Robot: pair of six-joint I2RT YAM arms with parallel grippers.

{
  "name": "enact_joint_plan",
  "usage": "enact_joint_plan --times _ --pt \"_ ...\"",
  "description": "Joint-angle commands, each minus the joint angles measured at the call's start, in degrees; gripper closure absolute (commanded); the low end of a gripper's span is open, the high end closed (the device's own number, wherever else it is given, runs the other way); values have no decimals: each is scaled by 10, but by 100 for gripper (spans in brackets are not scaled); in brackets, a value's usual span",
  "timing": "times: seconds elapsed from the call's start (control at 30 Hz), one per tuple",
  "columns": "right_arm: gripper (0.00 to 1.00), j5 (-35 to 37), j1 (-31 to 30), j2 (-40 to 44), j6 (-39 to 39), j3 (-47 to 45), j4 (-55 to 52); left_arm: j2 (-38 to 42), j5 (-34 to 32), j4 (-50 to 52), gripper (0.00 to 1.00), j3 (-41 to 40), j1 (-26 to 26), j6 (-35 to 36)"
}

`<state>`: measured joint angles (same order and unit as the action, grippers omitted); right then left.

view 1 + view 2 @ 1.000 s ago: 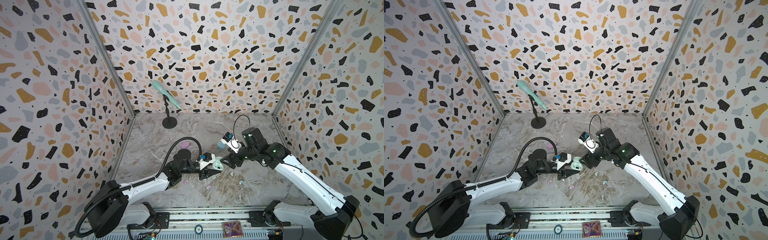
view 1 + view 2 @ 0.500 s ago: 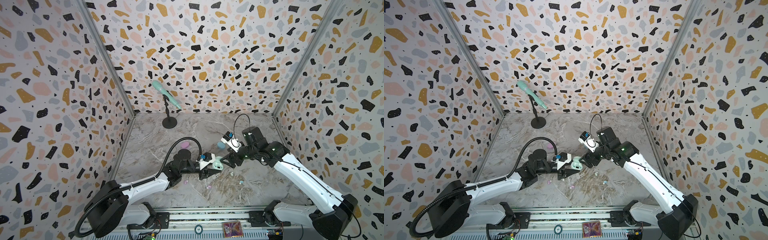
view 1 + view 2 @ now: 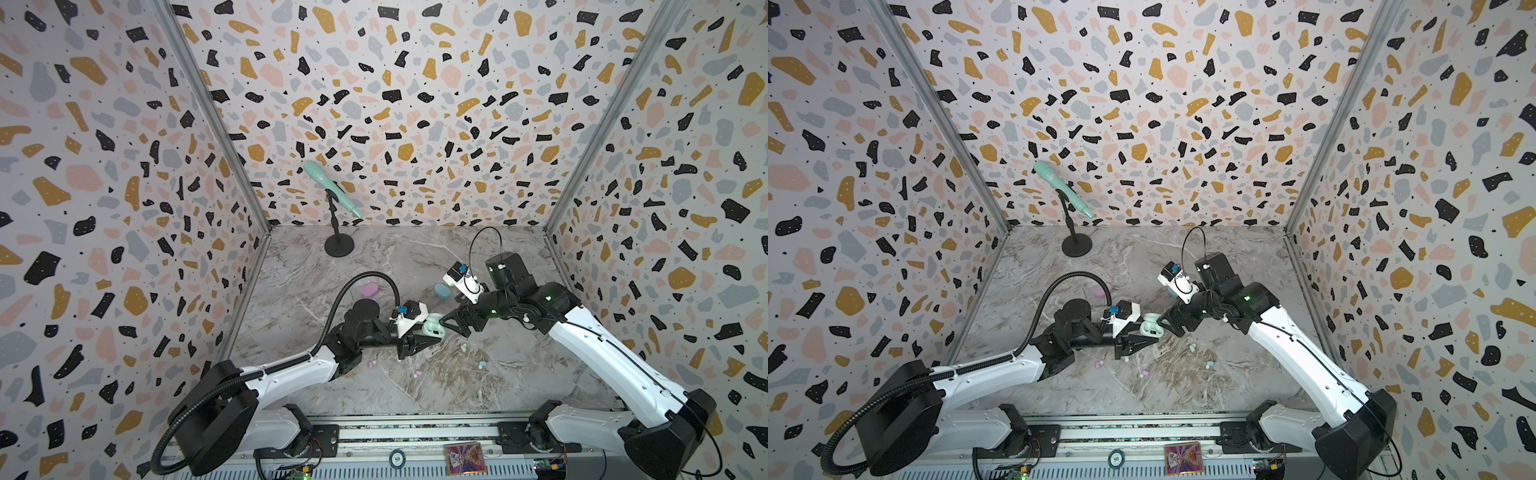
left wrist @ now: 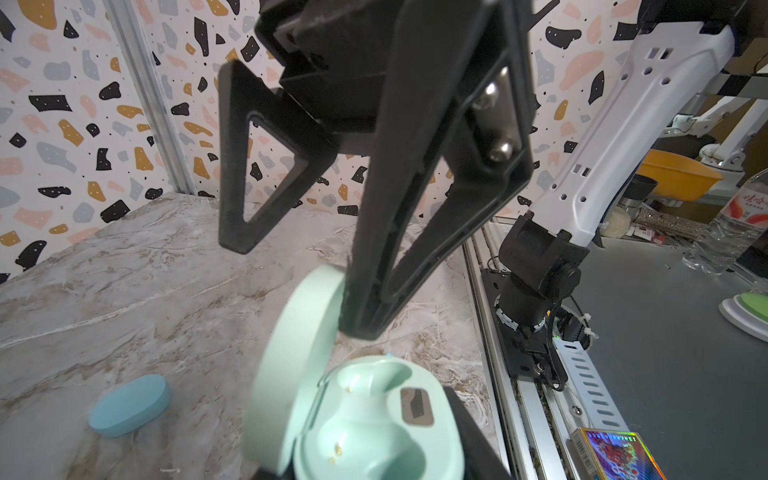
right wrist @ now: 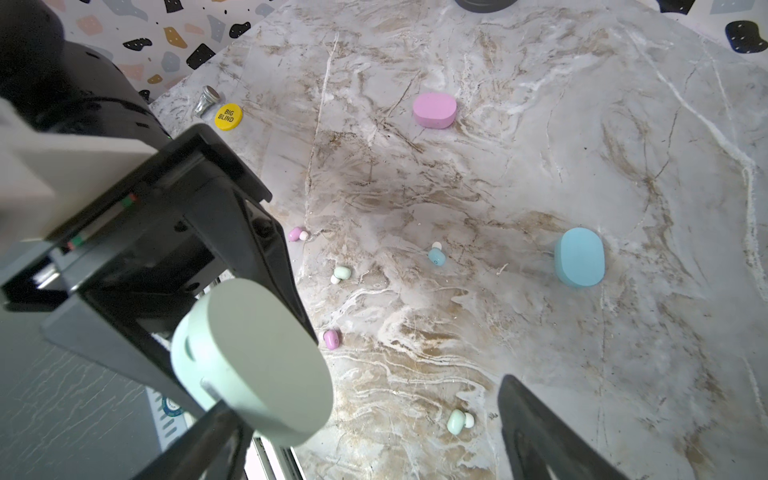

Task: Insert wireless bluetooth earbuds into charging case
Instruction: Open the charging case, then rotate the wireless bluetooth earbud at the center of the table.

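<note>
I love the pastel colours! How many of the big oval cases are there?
3. The pink case and the blue case lie shut on the table, apart. The mint case is open, held in the left claw. None seems hidden.

I see a mint-green toy microphone (image 3: 332, 194) tilted on a black stand (image 3: 339, 246), a little left of the middle in both top views. It is at the back of the marble table (image 3: 415, 266), and spotty walls (image 3: 415, 83) stand all around. At the bottom edge, a shiny card (image 3: 464, 458) lies just beside a small round chip (image 3: 397, 458). My right wrist view shows a yellow chip (image 5: 228, 116) that says BIG BLIND. A little silver metal piece (image 5: 205, 99) is just beside it.
</note>
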<state>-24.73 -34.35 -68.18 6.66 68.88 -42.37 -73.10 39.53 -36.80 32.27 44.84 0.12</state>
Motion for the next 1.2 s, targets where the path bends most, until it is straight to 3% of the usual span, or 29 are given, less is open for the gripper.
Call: enact_joint_plan --times 0.0,0.67,0.97,1.17 --pt "8 -18 2 22 -5 23 -4 9 -8 -65 74 -16 -6 -39" --pt "5 -53 11 64 -43 1 1 28 -38 -155 74 -62 -8 -97" --pt "4 -102 98 113 -111 -70 12 47 -63 -170 74 -86 -8 -91" --pt "6 -64 135 103 -177 -149 25 47 -62 -173 74 -88 -9 -89"
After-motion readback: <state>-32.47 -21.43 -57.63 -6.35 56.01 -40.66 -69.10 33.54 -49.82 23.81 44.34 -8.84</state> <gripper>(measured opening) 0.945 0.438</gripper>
